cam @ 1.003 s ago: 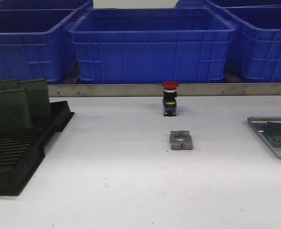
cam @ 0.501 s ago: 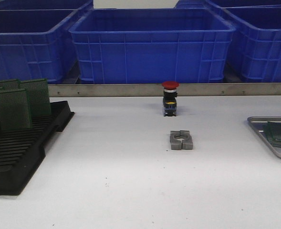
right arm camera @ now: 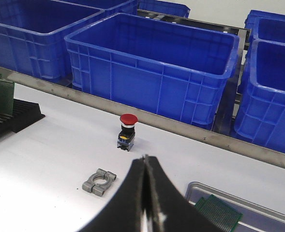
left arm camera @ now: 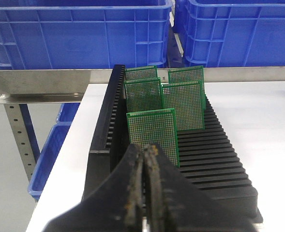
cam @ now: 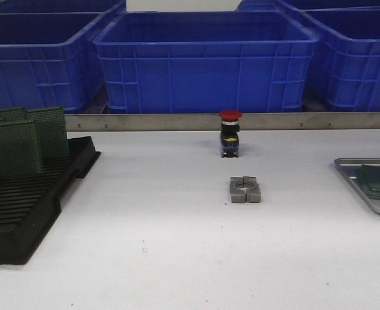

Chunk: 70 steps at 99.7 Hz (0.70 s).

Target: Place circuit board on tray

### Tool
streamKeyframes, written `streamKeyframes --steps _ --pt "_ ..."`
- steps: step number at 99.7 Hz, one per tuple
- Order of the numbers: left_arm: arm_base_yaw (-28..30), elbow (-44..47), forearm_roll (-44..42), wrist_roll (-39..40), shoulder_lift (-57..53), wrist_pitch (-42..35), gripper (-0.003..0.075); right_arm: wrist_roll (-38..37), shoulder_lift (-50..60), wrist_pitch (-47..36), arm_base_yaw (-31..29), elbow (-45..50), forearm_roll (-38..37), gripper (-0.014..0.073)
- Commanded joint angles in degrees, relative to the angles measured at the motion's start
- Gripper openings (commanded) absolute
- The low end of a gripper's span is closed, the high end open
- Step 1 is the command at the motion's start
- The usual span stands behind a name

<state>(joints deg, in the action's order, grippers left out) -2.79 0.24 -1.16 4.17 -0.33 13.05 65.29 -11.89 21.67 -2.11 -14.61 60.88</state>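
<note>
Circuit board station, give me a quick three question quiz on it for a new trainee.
1. True or false: the tray already holds a circuit board.
2. How many green boards stand in the black rack in the left wrist view?
3. Which sits nearer the blue bins: A, the red-capped button, or B, the grey metal clamp?

Key: 1 true. 2 five. 3 A.

We saw open table between the rack [cam: 22, 206] left and tray [cam: 364, 187] right, only a clamp block [cam: 245, 190] and red pushbutton [cam: 230, 132] mid-table.
</note>
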Motion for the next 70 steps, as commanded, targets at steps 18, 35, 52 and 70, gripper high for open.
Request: streamKeyframes --steps 18,35,52,70 --pt "0.13 1.11 0.49 0.51 -1.66 -4.02 -0.0020 0.53 -0.51 -8.13 0.18 -1.53 1.71 -0.0061" --pt "0.13 1.11 0.49 0.51 -1.66 -4.02 -0.0020 0.48 -0.46 -17.27 0.18 -1.48 0.95 -0.0061" --pt "0.13 1.11 0.49 0.51 -1.66 -4.02 -0.0020 -18.60 0.22 -20.45 -0.02 1.06 -21.17 -0.0061" --pt "0.13 1.11 0.49 0.51 -1.66 -4.02 -0.0020 -52.23 4.97 -21.05 -1.63 9.57 -49.34 -0.0061"
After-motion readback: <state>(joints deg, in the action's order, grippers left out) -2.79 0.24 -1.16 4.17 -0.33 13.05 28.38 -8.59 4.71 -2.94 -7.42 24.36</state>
